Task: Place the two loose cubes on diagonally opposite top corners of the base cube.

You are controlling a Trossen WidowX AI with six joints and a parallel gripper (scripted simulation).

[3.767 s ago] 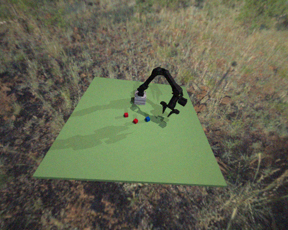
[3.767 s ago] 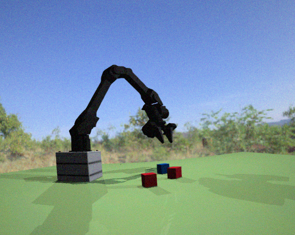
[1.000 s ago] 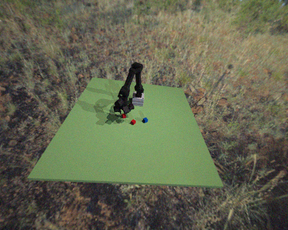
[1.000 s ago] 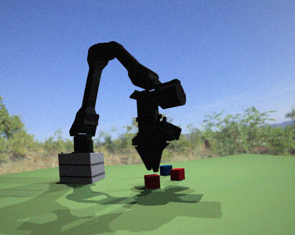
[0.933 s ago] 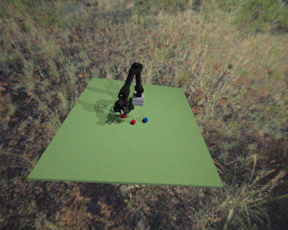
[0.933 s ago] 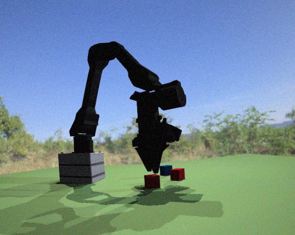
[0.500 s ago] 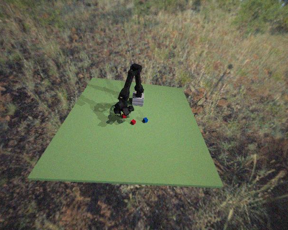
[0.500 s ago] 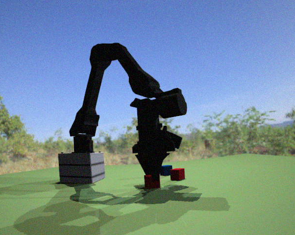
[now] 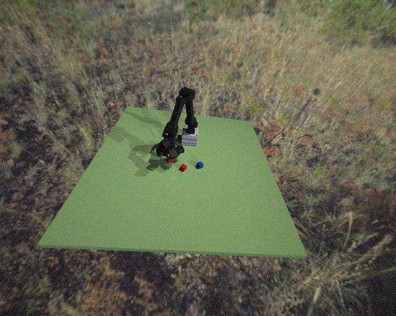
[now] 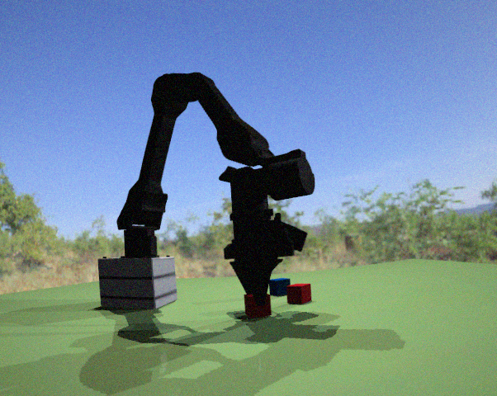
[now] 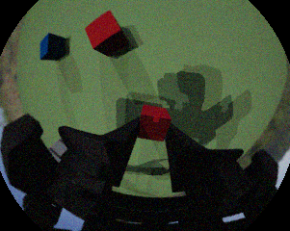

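A red cube (image 9: 170, 160) (image 10: 252, 308) (image 11: 155, 132) rests on the green board, between the fingertips. My gripper (image 10: 257, 299) (image 11: 155, 122) points down and is shut on this cube, with one finger at each side in the wrist view. A second red cube (image 9: 183, 167) (image 10: 299, 294) (image 11: 104, 30) lies apart on the board, turned relative to the gripper in the wrist view. The blue cube (image 9: 200, 165) (image 10: 279, 287) (image 11: 52, 47) stands beyond it, apart from both red cubes. Nothing sits on top of the blue cube.
The green board (image 9: 177, 210) (image 10: 432, 307) carries the cubes and the arm. The arm's grey striped base block (image 9: 190, 139) (image 10: 127, 283) stands behind the gripper. Dark arm shadows fall on the board around the held cube. Grass and bushes surround the board.
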